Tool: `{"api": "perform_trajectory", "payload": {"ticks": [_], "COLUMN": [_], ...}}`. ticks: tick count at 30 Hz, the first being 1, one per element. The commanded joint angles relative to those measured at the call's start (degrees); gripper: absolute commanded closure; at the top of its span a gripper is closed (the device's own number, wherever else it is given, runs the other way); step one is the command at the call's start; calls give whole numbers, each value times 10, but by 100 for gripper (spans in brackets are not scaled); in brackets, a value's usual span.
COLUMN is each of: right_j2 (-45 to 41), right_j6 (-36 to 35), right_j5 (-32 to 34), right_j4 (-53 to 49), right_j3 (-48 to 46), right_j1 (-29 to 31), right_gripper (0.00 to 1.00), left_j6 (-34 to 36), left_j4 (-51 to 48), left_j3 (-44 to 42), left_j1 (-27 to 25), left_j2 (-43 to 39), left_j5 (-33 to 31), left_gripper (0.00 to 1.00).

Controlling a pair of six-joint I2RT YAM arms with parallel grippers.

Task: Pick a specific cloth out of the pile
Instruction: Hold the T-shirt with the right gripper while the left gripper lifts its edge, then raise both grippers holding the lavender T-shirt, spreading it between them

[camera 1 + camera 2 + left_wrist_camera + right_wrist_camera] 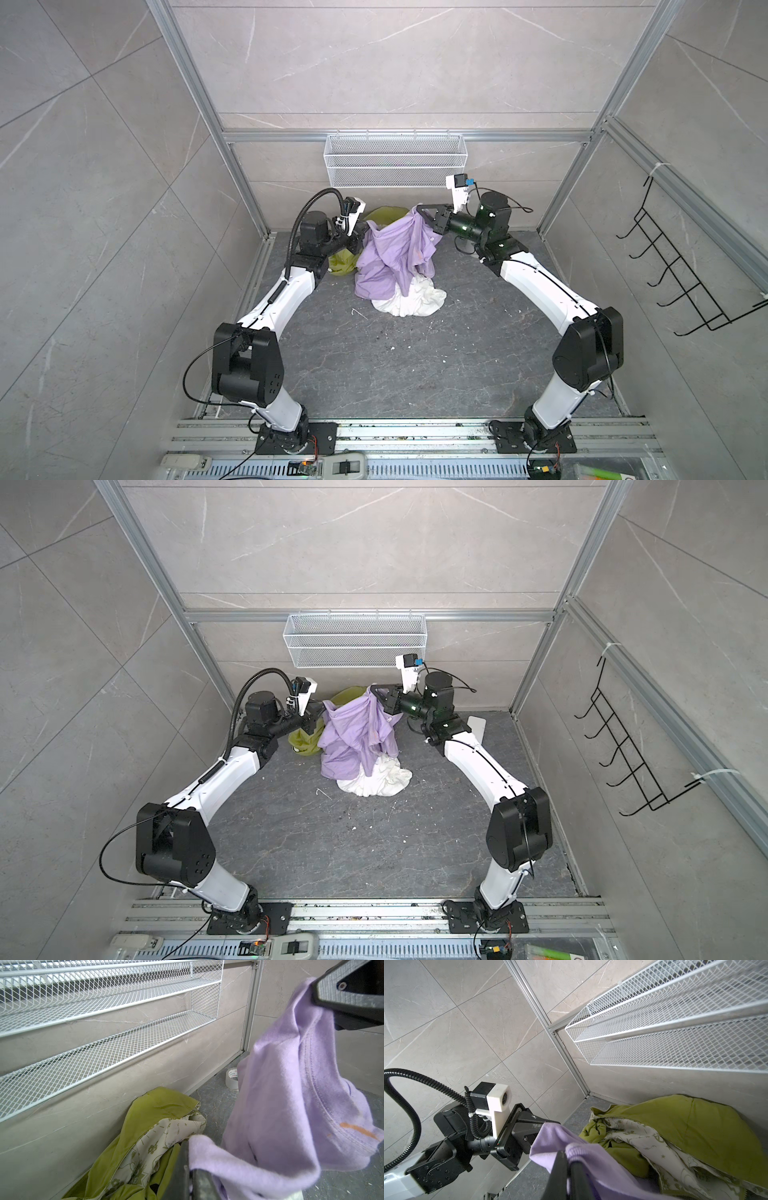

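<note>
I see the dark grey marbled surface (415,374) inside an aluminium-framed cell with grey tiled walls. A white mesh basket (395,160) hangs on the back wall; a black wire rack (685,266) hangs on the right wall.

The pile (390,257) sits near the back of the surface, between my two arms. The lilac cloth (395,253) is raised off the pile at its top, stretched like a tent between both tools, its lower folds draping down onto the white cloth (411,301), which lies on the surface at the front of the pile. The olive-green cloth with cream floral print (345,264) lies behind and to the left, against the back wall; the left wrist view shows it (149,1130) bunched on the surface below the basket.

Left tool (360,241): clenched on the left upper edge of the lilac cloth. In the left wrist view the fabric (280,1105) folds over the jaw. It carries an orange streak near a stitched hem.

Right tool (424,212): clenched on the right upper corner of the lilac cloth, held higher than the left. The right wrist view shows fabric (571,1147) pinched between the closed jaws.

A roll of clear tape (232,1079) stands on the surface near the back wall, partly hidden behind the lilac cloth in the left wrist view.
</note>
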Motion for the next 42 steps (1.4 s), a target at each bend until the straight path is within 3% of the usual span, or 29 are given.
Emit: {"api": "perform_trajectory", "payload": {"ticks": [1,42], "right_j2": [-6,-26], "right_j6": [2,-3], "right_j5": [-1,2], "right_j4": [14,8], "right_j3": [14,8], "right_j1": [2,8], "right_gripper": [100,100], "left_j6": [13,26], "left_j4": [47,32], "left_j3": [34,40], "left_j1": [-1,-14], "left_j2": [-45,-95], "left_j5": [6,-1], "left_gripper": [100,100]}}
